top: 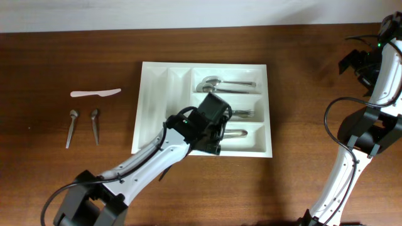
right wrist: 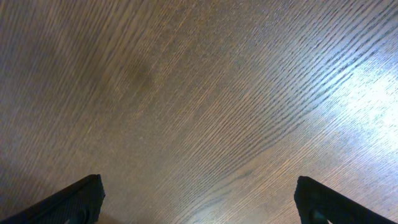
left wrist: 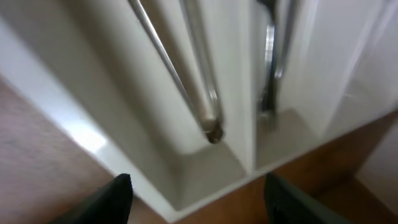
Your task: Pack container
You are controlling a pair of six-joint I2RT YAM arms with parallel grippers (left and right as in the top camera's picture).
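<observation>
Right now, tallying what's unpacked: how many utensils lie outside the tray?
3, left of the tray: white plastic knife, longer metal utensil and shorter metal utensil below it.

We looked down on a dark brown wood-grain surface (top: 301, 75) that filled almost the whole overhead view, its grain running from side to side. Along its far edge ran a pale off-white strip (top: 188, 12) across the full width; we could not tell whether it was a wall or a floor beyond the edge. The light was soft and even, with only faint shadows on the wood. In the right wrist view we saw the same wood close up, the fine grain slanting across. A bright sheen (right wrist: 367, 106) lay on its right side and the upper left was duller and darker. In the left wrist view the brown wood showed only as blurred patches at the lower corners.
</observation>
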